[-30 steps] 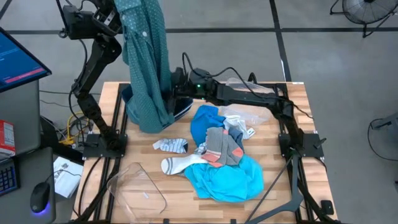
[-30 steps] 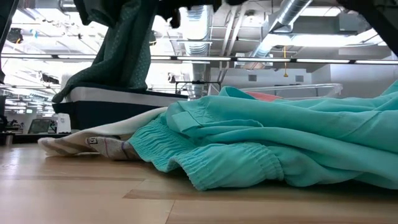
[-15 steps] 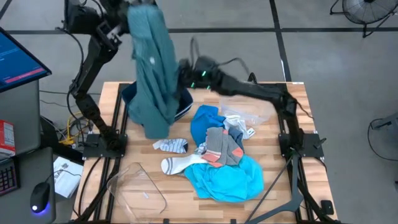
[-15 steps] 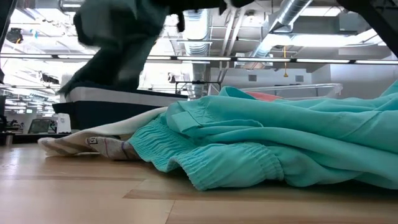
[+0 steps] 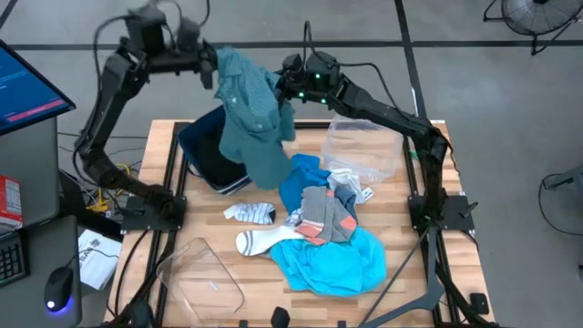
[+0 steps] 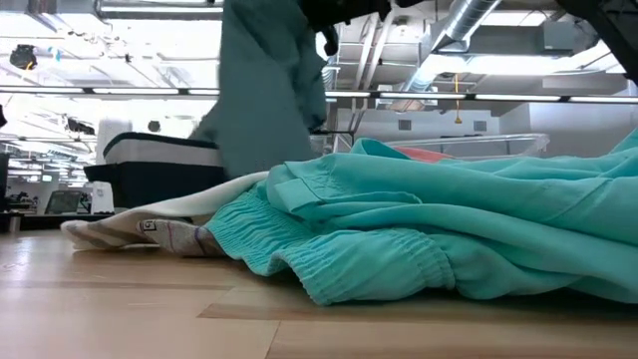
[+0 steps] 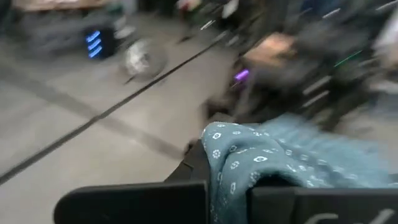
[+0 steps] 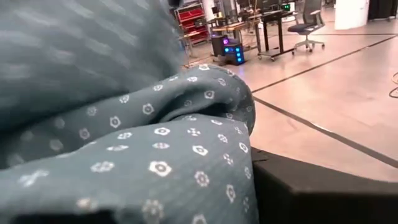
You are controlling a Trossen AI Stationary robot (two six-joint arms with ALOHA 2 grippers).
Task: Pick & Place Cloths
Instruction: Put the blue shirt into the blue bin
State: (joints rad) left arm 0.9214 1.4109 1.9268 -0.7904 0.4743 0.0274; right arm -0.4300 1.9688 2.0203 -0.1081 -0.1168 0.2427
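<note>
The teal-green patterned shirt (image 5: 253, 117) hangs between my two grippers above the table's far left part; in the low view the shirt (image 6: 267, 90) hangs down behind the other cloths. My left gripper (image 5: 215, 66) is shut on its upper left part. My right gripper (image 5: 288, 88) is shut on its right side. On the table lie a blue top (image 5: 301, 178), grey-and-coral socks (image 5: 324, 215), a white sock (image 5: 257, 241), a striped sock (image 5: 250, 213) and a turquoise top (image 5: 333, 261). My left gripper pinches a bunched fold of the shirt (image 7: 227, 177) between its two fingers, coming about level from the table's left. The cloth hangs down and away from it toward the other gripper. My right gripper pinches a thick bunch of the shirt (image 8: 205, 180) against its finger (image 8: 323, 186), coming from the table's right. The cloth fills the left and middle of its view. The shirt's lower end (image 5: 270, 173) hangs over the blue top's edge; whether it touches, I cannot tell.
A dark blue square bin (image 5: 206, 150) stands at the far left of the table, under and beside the shirt. A clear plastic tub (image 5: 366, 150) stands at the far right, another clear tub (image 5: 205, 273) near the front left corner. A monitor (image 5: 23, 87) stands left of the table.
My right gripper has taken hold of the shirt and gone up and toward the far edge with it. My left gripper has come down and toward the right. The shirt, which hung straight over the bin, has swung right and now spans between both grippers.
</note>
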